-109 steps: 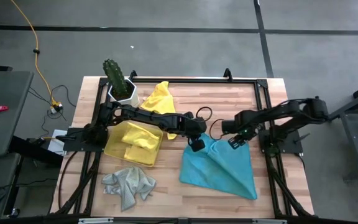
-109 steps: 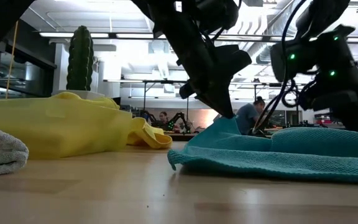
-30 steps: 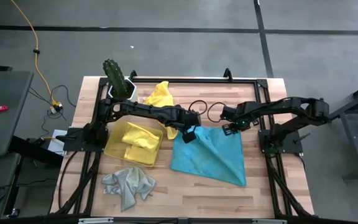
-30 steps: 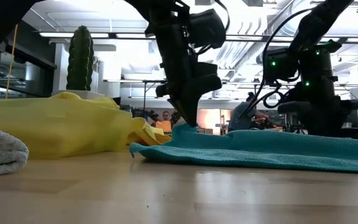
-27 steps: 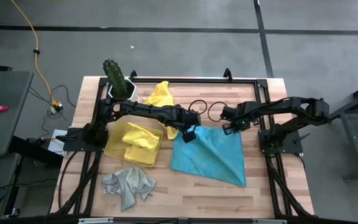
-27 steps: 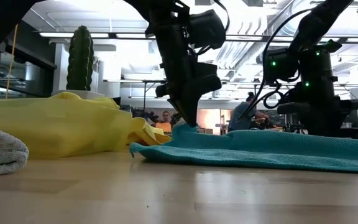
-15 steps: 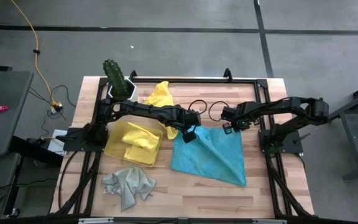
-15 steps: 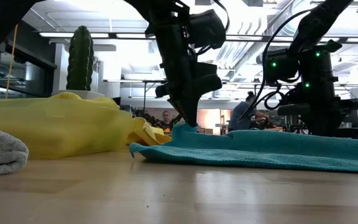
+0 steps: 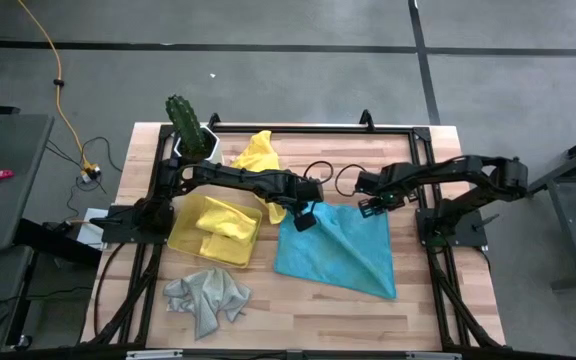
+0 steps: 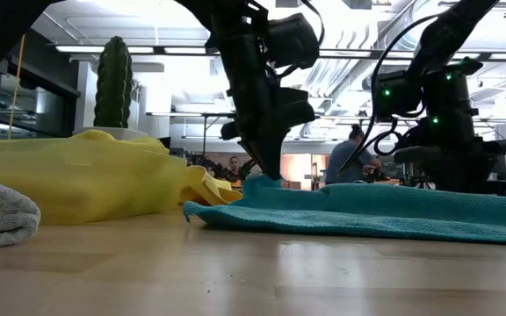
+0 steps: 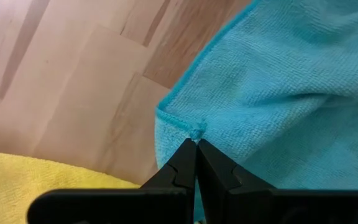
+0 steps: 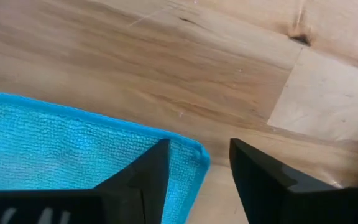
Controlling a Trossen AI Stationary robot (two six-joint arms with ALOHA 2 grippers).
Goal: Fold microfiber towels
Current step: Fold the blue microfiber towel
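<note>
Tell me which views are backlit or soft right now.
Low view: bright ceiling lights behind turn both arms to silhouettes, and the near table edge is soft. Left wrist view: the turquoise towel weave is crisp. Right wrist view: wood grain sharp, evenly lit.

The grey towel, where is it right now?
In the high view the grey towel lies crumpled at the table's front left, just in front of the yellow tray, left of the turquoise towel.

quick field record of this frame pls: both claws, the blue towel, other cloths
left claw: shut on turquoise towel, pinching its corner
right claw: open, straddling the towel's other far corner, no grip
turquoise towel: spread on table, one ridge
yellow towel: bunched at far edge
grey towel: crumpled, near left
yellow tray: holds yellow cloth
</note>
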